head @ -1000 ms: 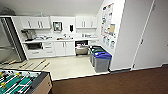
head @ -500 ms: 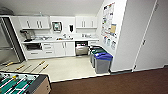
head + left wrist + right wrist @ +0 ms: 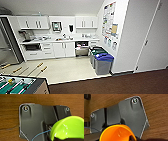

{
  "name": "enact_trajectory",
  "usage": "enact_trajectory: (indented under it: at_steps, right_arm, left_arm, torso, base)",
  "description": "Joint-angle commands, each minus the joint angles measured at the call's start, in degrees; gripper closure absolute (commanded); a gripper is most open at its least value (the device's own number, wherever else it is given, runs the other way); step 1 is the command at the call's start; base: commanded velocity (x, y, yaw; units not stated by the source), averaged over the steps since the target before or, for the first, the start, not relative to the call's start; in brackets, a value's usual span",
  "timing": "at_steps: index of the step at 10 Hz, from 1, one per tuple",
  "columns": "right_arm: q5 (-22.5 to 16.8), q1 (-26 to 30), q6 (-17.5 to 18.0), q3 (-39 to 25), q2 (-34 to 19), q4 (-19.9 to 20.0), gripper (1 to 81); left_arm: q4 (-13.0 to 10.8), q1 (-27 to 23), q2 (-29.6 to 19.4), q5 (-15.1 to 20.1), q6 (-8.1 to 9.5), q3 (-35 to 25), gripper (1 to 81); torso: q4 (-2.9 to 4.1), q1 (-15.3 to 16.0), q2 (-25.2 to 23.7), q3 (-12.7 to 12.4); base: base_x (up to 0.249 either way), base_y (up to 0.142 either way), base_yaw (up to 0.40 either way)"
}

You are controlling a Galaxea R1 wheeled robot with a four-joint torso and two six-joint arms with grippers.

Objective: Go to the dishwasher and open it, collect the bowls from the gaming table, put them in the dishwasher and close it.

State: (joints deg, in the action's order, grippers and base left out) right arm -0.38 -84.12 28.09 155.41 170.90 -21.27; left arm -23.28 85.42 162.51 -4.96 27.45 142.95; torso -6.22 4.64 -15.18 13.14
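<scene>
Ahead of me, well apart from both my grippers, stands the kitchenette: a pale floor (image 3: 62, 70), white cupboards (image 3: 33, 22) above a counter (image 3: 57, 40), and white doors below. Set under that counter, right of the white doors, is the dishwasher (image 3: 82, 48); its cavity reads dark with a silver panel across the lower part, and I cannot tell how far it stands open. A white wall (image 3: 132, 37) with posters (image 3: 109, 22) runs along the right side of the room, with a white door (image 3: 155, 45) beyond it. Against that wall, between me and the dishwasher, stand the waste bins (image 3: 103, 62), grey-bodied, one lid blue, the others green. At my near left is the corner of a foosball table (image 3: 17, 85), green field, rods with yellow handles. Brown flooring (image 3: 112, 83) lies directly before me.

Closer in, my left gripper (image 3: 50, 137) carries the lime-green bowl (image 3: 67, 127). The bowl sits tilted, its hollow facing the wrist camera, its rim at my fingers. The finger position is hidden behind the bowl and the dark plate, so I cannot tell how they are set; a thin blue cable (image 3: 40, 134) runs just beside them.

My right gripper (image 3: 132, 137) carries the orange bowl (image 3: 117, 133), likewise tilted, hollow toward the camera. A dark finger (image 3: 134, 138) lies against its rim; the fingers appear clamped on that rim. Brown wood-grain floor shows beneath both wrists.
</scene>
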Motion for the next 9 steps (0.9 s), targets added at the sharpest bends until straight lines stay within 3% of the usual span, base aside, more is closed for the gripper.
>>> enact_trajectory:
  at_steps: [1,9]
  right_arm:
    - [-2.70,3.20,-0.05,0.24,-0.27,-0.26,81.1]
    - [-2.70,3.20,-0.05,0.15,-0.36,-0.26,81.1]
  left_arm:
    - [0.43,-2.58,-0.87,2.15,0.14,-0.21,81.1]
    - [0.52,-2.67,-0.87,1.45,0.14,-0.21,81.1]
  torso:
    - [0.00,0.00,0.00,0.00]
    - [0.00,0.00,-0.02,0.00]
  base:
    - [0.145,0.000,0.000]
    - [0.146,0.000,0.000]
